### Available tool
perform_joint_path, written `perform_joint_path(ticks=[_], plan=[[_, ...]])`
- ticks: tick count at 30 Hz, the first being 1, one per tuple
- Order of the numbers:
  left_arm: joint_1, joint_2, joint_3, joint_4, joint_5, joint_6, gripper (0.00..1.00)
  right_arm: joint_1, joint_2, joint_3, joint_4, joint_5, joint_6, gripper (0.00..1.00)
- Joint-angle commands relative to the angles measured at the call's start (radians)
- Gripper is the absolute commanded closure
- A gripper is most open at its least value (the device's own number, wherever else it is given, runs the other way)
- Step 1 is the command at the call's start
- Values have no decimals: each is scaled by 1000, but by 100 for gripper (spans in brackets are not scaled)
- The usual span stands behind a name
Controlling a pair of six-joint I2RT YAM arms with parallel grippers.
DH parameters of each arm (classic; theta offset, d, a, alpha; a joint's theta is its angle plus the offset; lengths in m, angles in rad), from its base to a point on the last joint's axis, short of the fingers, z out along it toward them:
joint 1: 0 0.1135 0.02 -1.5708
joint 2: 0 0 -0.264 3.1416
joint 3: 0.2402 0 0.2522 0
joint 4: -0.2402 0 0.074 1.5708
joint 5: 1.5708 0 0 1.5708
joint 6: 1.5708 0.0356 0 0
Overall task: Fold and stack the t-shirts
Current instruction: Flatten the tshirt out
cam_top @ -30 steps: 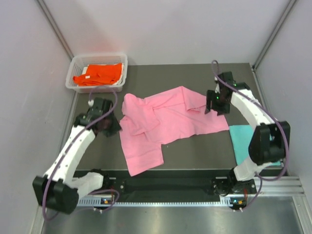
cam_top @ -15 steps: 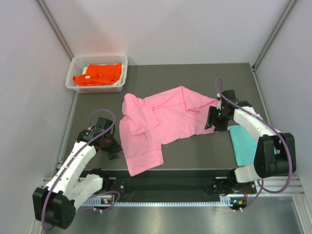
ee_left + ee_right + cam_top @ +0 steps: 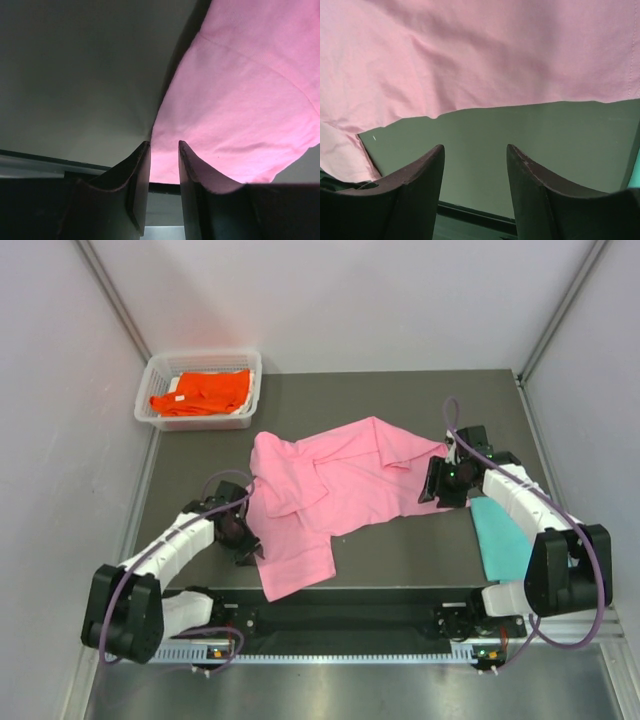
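At the upper left of the top view the orange t-shirt [image 3: 200, 392] lies in the white basket [image 3: 148, 412], out of play for now. Lower left, the left gripper [image 3: 246, 538] sits low at the left edge of the pink t-shirt [image 3: 340, 480]. Its fingers are a narrow gap apart with nothing pinched, and its wrist view shows the cloth edge between the tips. The pink shirt sprawls crumpled across the middle of the table [image 3: 400, 540], with one part doubled over at its upper left. The step in hand looks like taking its two sides to spread it flat before folding. To do that well, the left fingers should close on the hem that lies between them, and grip one layer only, not the doubled part. Right of centre, the right gripper [image 3: 438, 484] is at the shirt's right edge. Its fingers stand well apart over bare table, with the hem just beyond them. It needs to reach onto the cloth before gripping, then both should pull outward evenly. At the far right the teal t-shirt [image 3: 500, 535] lies flat just beside the pink one, so the right arm should avoid dragging it.
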Motion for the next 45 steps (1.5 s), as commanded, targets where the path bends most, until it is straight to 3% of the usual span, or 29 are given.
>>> perform_joint_path(ticks=[1,12,17,20,25,31,34,36,41,45], plan=[[-4,36,-7,75,2,2,66,-6,-41,-2,22,0,7,47],[-1,302,108,214,-97,54,69,-8,-41,13,4,23,1,47],[16,488,338,228,-173,134,70,-8,-33,19,-16,28,-1,47],[19,546,485,133,-212,166,71,-9,-36,32,-28,37,-1,46],[19,397,438,24,-274,159,63,-8,-39,38,-18,36,-1,45],[30,122,311,-117,-373,87,62,-9,-59,9,16,9,7,45],[76,30,248,-111,-366,82,63,-6,-61,-11,25,-12,7,44],[117,8,219,-77,-315,108,67,-9,-62,-19,33,-24,8,44],[198,49,139,-10,-176,177,65,-8,-79,-17,30,-31,2,42],[203,86,119,-4,-111,194,68,-9,-84,-10,24,-29,-6,41]])
